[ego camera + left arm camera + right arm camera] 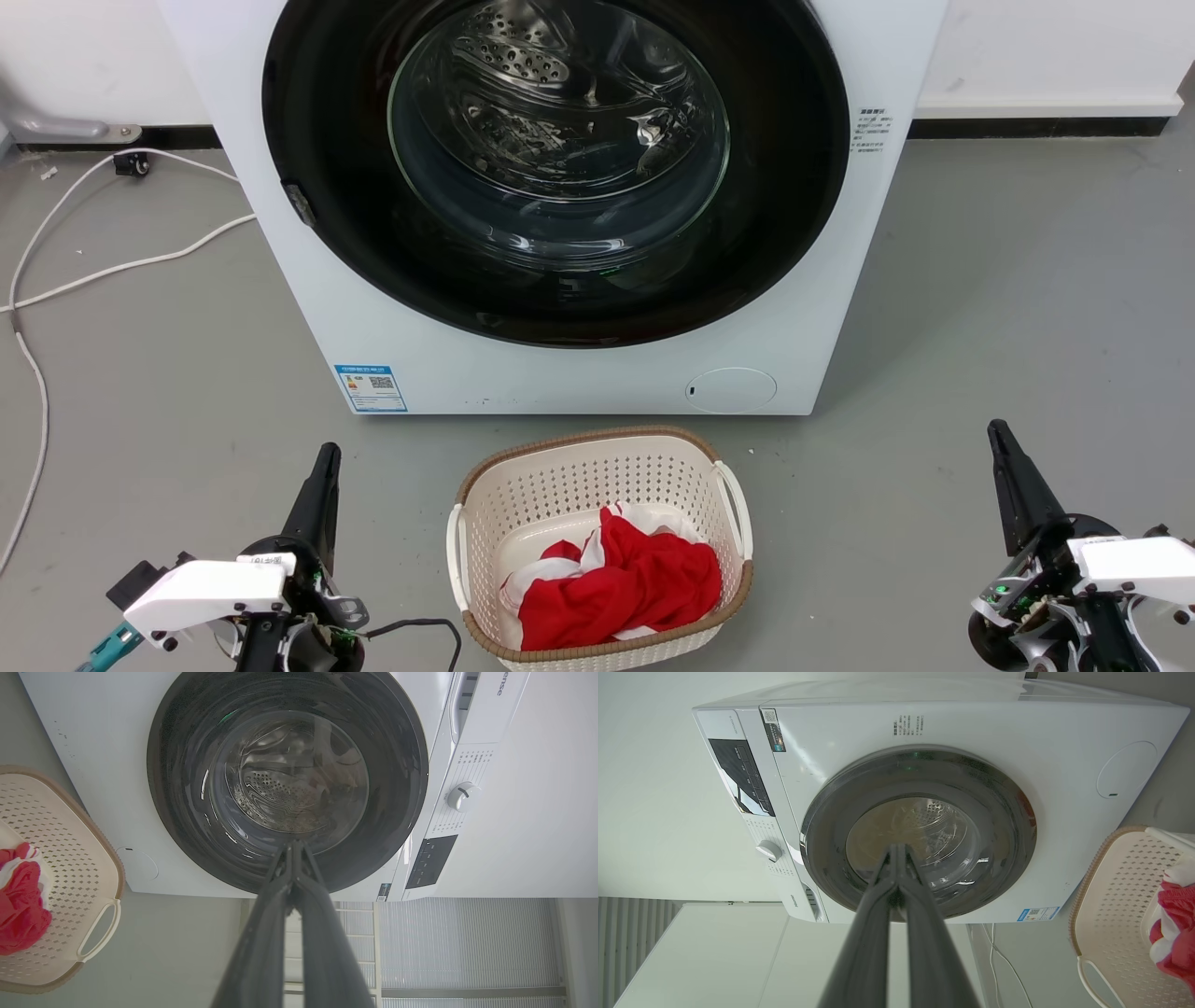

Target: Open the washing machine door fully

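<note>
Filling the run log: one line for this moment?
washing machine door closed | left gripper shut, off door | right gripper shut, off door

Cream perforated basket [579, 485], brown woven rim, stands on the grey floor [1027, 308] just before the white machine cabinet [560, 378]. It holds a red and white cloth [635, 579] (bunched; garment type unclear). White cable [140, 262] trails across the floor at left. Cabinet front bears a blue label [371, 387] and a small round white flap [731, 389].
</note>
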You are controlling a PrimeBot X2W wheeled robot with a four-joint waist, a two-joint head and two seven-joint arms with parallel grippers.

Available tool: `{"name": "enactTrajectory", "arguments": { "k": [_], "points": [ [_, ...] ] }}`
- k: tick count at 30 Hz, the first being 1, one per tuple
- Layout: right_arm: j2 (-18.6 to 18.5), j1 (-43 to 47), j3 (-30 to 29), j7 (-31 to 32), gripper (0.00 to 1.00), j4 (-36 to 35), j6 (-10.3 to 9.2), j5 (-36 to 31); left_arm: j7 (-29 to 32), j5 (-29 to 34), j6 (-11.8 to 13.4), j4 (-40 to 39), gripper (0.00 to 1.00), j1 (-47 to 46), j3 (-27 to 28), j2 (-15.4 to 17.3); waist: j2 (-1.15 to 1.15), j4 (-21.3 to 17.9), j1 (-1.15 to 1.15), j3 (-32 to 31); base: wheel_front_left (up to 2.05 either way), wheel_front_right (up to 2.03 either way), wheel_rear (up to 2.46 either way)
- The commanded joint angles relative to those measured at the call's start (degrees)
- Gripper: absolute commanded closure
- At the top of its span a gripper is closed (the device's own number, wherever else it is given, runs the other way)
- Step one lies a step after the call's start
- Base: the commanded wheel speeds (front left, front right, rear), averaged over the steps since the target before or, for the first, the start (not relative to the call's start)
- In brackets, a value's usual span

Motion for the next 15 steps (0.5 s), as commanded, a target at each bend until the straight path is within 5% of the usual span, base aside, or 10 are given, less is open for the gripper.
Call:
{"name": "enactTrajectory", "arguments": {
  "k": [1,5,6,15],
  "points": [
    [0.2,-0.7,-0.1,0.2,1.00,0.1,0.00,-0.3,0.0,0.2,-0.2,0.1,1.00,-0.4,0.3,-0.1,0.00,0.0,0.00,0.0,0.00,0.00,0.00],
    [0.3,-0.7,-0.1,0.2,1.00,0.1,0.00,-0.3,0.1,0.2,-0.2,0.1,1.00,-0.4,0.3,-0.1,0.00,0.0,0.00,0.0,0.00,0.00,0.00],
    [0.0,0.1,0.0,0.0,0.00,0.1,0.00,0.0,0.0,0.0,0.0,0.2,0.00,0.1,0.0,0.0,0.00,0.0,0.00,0.0,0.00,0.00,0.00],
    [0.1,1.5,1.3,-2.3,0.00,-1.2,0.00,-0.9,-2.2,1.4,0.0,-0.3,0.00,0.4,-2.3,-0.1,0.00,0.0,0.00,0.0,0.00,0.00,0.00]
  ]
}}
